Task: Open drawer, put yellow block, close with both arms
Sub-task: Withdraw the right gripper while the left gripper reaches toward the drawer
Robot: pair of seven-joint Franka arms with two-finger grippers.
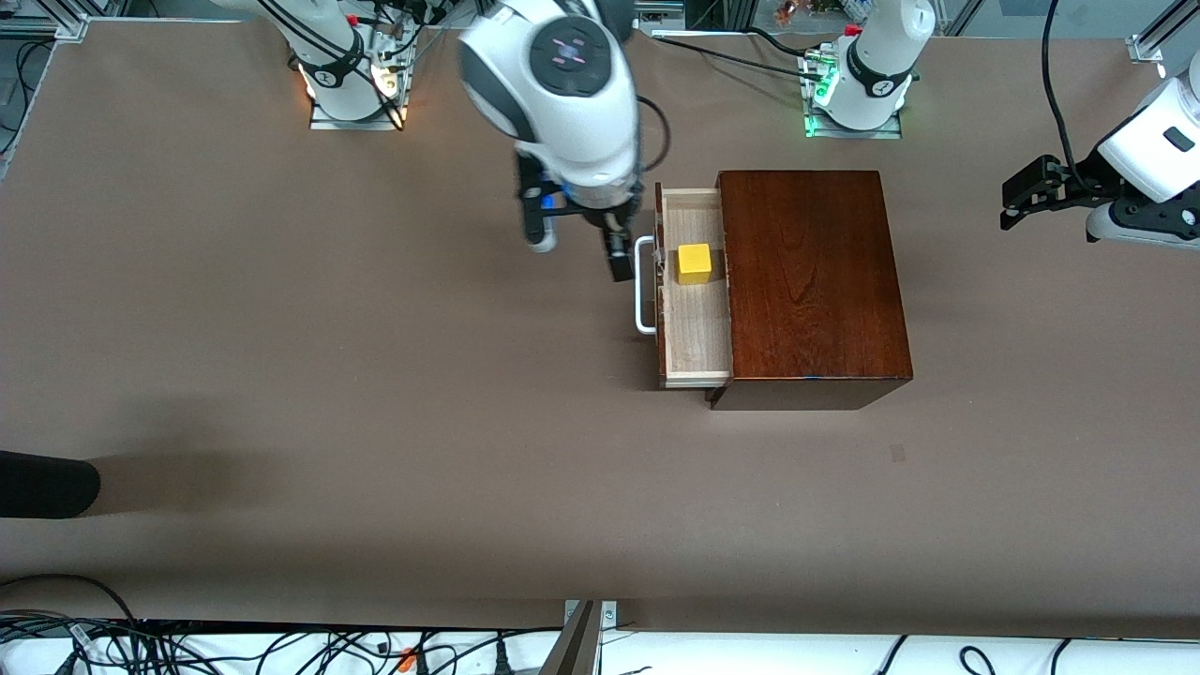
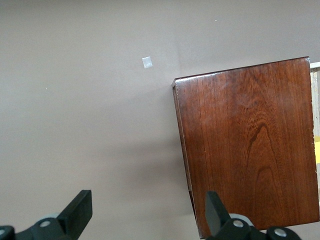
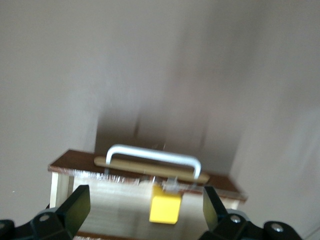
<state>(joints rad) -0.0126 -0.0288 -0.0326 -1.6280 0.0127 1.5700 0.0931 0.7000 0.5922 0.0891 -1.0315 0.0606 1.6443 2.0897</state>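
Observation:
The drawer (image 1: 696,323) stands pulled out of the dark wooden box (image 1: 811,281), its white loop handle (image 1: 643,286) toward the right arm's end. The yellow block (image 1: 695,262) rests in the drawer on its pale wood floor. My right gripper (image 1: 579,255) hangs open over the table just beside the handle, holding nothing. The right wrist view shows the handle (image 3: 152,156), the block (image 3: 165,209) and the drawer (image 3: 110,200) below the open right gripper (image 3: 145,200). My left gripper (image 1: 1011,208) waits open in the air at the left arm's end, off to the side of the box (image 2: 250,145).
A small pale patch (image 1: 897,453) lies on the brown table, nearer the front camera than the box. A dark rounded object (image 1: 42,483) juts in at the right arm's end. Cables run along the table's front edge.

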